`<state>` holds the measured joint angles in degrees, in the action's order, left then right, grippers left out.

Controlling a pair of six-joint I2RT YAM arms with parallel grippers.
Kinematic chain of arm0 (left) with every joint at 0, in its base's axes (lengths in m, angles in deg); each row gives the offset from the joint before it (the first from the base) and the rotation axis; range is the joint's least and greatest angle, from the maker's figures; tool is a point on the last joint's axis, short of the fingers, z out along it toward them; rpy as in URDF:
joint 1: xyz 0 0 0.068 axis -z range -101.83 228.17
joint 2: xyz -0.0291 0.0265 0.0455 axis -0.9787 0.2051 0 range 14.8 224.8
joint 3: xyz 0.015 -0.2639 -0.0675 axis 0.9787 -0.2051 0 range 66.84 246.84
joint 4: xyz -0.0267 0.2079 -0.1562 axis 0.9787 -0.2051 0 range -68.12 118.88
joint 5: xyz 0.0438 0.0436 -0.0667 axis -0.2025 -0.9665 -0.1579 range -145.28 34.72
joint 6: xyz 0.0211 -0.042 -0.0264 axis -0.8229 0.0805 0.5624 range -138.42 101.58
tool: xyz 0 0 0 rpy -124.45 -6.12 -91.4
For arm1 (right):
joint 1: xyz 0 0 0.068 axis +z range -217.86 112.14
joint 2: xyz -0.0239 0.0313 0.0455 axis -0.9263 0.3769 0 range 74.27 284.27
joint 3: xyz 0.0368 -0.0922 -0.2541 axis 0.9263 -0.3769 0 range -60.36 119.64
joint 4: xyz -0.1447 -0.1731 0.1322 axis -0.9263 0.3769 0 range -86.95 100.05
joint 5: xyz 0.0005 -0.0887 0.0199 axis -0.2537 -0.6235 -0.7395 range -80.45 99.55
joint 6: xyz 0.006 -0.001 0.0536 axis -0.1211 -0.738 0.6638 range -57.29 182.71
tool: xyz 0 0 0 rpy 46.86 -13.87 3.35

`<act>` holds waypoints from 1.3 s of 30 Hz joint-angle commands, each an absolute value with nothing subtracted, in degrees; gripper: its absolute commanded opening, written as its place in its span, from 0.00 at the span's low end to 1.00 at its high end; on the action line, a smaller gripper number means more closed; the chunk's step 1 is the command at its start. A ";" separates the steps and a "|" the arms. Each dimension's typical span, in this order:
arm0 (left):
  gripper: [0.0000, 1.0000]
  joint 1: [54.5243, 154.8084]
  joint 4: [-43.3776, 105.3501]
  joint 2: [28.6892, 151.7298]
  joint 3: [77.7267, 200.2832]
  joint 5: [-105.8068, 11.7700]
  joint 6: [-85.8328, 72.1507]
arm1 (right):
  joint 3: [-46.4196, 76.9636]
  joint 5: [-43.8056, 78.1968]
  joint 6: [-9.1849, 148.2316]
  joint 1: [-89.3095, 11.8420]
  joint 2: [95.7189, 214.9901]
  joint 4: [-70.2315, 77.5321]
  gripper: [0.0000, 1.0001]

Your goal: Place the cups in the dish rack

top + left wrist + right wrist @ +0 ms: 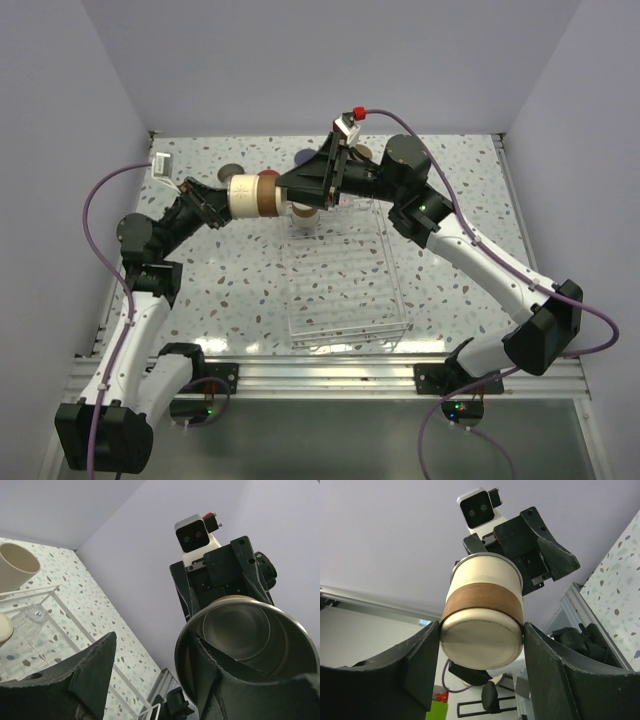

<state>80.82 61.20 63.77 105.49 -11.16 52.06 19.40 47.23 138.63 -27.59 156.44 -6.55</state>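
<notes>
A cream cup with a brown band [254, 197] hangs on its side in mid-air by the far left corner of the dish rack [396, 290]. My right gripper [287, 187] is shut on its base [482, 640], one finger on each side. My left gripper [222, 201] is open at the cup's rim [186, 645]. One finger [225, 680] reaches into the mouth, and the other finger [85, 675] stands well clear of the wall. A beige cup [17, 566] and a tiny clear cup [35, 614] show near the rack's far end.
The coral-red cup [268, 177] is partly hidden behind the held cup. Other cups stand on the speckled table at the far side [232, 170], [305, 158], [362, 152]. Lilac walls close in the back and sides. A metal rail [330, 375] runs along the near edge.
</notes>
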 commanded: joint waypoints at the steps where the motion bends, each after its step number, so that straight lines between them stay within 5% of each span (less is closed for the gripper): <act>1: 0.63 80.80 54.20 63.58 107.88 -11.86 47.06 | 21.55 49.19 137.94 -26.90 155.04 -9.78 0.00; 13: 1.00 80.80 41.02 62.62 112.80 -15.90 38.98 | 22.35 47.79 133.11 -28.57 152.85 -3.54 0.00; 28: 1.00 80.72 12.72 60.95 122.12 -35.32 26.67 | 17.68 51.13 123.11 -42.72 145.99 13.84 0.00; 32: 1.00 80.72 7.45 61.91 123.52 -37.87 24.65 | 26.27 43.34 106.35 -43.25 148.80 36.65 0.00; 39: 1.00 80.72 0.76 62.70 125.72 -40.69 22.27 | 32.80 25.59 94.36 -42.47 154.78 55.95 0.00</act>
<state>80.84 5.29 62.94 123.33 -38.35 25.15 29.79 36.71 102.98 -43.11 152.90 42.69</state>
